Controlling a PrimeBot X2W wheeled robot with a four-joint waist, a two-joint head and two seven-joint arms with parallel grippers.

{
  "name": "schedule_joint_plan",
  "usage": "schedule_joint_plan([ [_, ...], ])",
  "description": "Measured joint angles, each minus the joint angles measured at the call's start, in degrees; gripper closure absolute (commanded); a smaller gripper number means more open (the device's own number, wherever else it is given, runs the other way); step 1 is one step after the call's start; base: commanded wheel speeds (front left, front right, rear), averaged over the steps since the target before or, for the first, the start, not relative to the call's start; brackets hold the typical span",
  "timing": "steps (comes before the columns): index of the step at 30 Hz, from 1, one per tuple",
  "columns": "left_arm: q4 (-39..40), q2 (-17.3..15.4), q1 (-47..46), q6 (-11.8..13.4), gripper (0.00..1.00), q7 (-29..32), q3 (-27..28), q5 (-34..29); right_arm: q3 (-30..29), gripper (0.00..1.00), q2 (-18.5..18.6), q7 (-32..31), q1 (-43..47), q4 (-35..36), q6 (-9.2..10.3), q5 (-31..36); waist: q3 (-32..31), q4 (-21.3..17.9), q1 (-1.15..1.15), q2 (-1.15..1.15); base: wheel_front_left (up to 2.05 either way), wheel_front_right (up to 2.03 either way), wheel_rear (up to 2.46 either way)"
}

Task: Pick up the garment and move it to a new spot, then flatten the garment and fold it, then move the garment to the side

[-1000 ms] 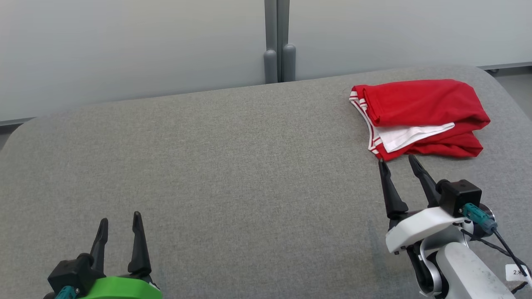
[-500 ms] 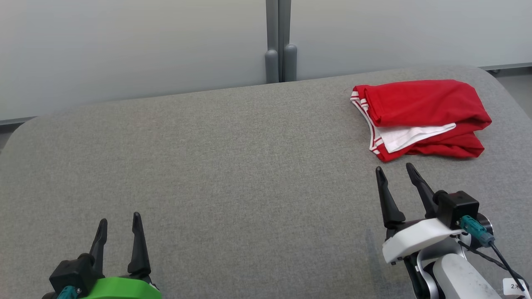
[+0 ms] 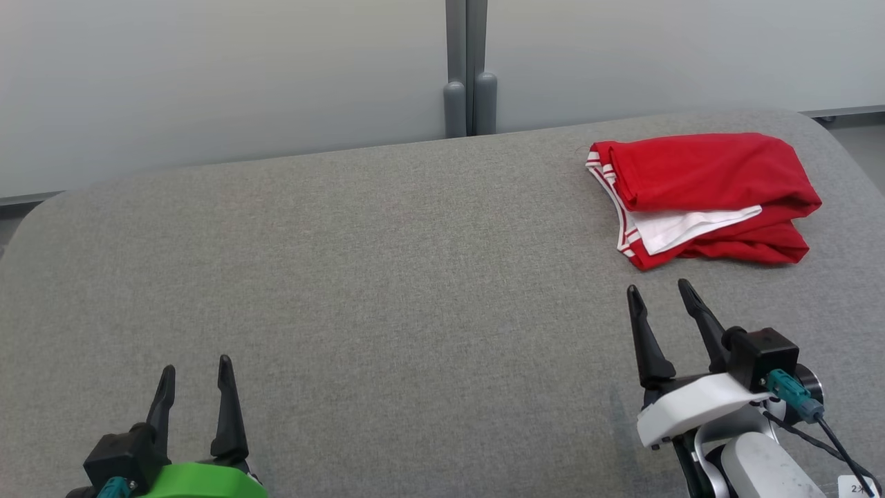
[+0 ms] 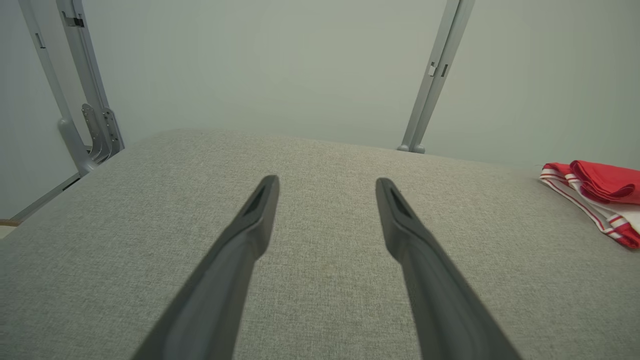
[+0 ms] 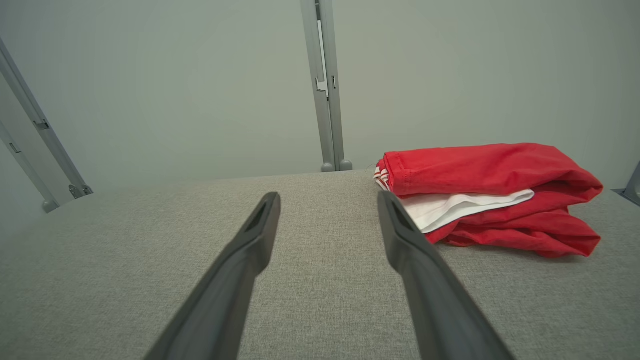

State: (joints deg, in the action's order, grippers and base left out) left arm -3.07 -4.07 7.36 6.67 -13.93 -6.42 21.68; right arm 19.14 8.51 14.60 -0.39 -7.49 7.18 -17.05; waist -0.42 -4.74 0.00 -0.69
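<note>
The garment [image 3: 705, 197] is red with white stripes and a white inner layer, folded into a compact bundle at the far right of the grey padded table [image 3: 387, 277]. It also lies ahead and to the right in the right wrist view [image 5: 490, 195], and its striped edge peeks in at the right of the left wrist view [image 4: 600, 200]. My right gripper [image 3: 658, 287] is open, just short of the garment's near edge, holding nothing. Near the front left, my left gripper [image 3: 195, 366] is open and empty over bare fabric.
A pale wall with a grey vertical post [image 3: 467, 69] stands behind the table. The table's rounded corners lie at the far left [image 3: 41, 207] and far right [image 3: 823, 124]. Grey floor [image 3: 861, 145] shows beyond the right corner.
My right gripper has drawn back a little from the garment's near edge, towards me. The head view has shifted slightly. The garment and the left gripper have stayed where they were.
</note>
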Motion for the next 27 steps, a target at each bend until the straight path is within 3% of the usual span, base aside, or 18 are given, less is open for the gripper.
schedule_joint_plan([
  [1, -0.11, -0.01, 0.00, 0.00, 1.00, 0.00, 0.04, -1.04, -0.16, 1.00, -0.05, 0.00, 0.00, 0.16, 0.00, 0.02, 0.03, 0.03, 0.00, 0.00, 0.00, 0.00, 0.00],
  [11, -3.54, 0.98, 0.08, -0.38, 1.00, 0.41, -0.70, 0.97, 0.11, 1.00, -1.00, -0.02, 3.00, -2.37, -0.60, -1.85, 0.07, 0.19, 0.00, 0.00, 0.00, 0.00, 0.00],
  [27, -3.83, 1.00, 0.03, -2.21, 1.00, 3.32, 0.67, 13.15, -2.96, 1.00, -1.54, -2.14, 3.24, -1.52, -2.13, -14.97, 0.21, 0.99, 0.00, 0.00, 0.00, 0.00, 0.00],
])
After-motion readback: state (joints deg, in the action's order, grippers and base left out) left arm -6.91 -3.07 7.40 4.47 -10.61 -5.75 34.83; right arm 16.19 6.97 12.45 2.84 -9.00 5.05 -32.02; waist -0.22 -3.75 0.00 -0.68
